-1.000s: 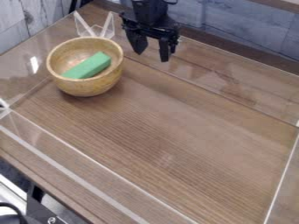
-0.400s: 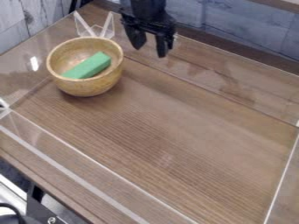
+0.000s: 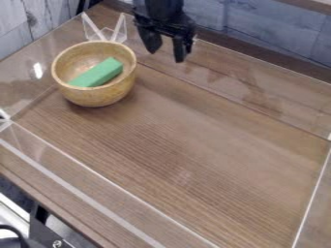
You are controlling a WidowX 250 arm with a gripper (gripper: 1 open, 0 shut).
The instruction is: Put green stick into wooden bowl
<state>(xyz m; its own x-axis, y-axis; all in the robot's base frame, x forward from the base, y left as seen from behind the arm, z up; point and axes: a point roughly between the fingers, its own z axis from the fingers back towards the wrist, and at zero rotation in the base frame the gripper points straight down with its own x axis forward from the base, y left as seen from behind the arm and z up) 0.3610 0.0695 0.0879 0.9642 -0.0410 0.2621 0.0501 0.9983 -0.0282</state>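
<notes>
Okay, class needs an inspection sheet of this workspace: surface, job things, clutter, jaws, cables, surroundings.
Surface: brown wood-grain table, plank lines visible
Job things: green stick inside the wooden bowl, lying at a slant
Clutter: nothing seen
Jaws: gripper at the far edge, away from the bowl, open, no held thing visible
Cables: black cables off the table's near-left corner
Surroundings: pale crinkled sheeting beyond the far-left edge
</notes>
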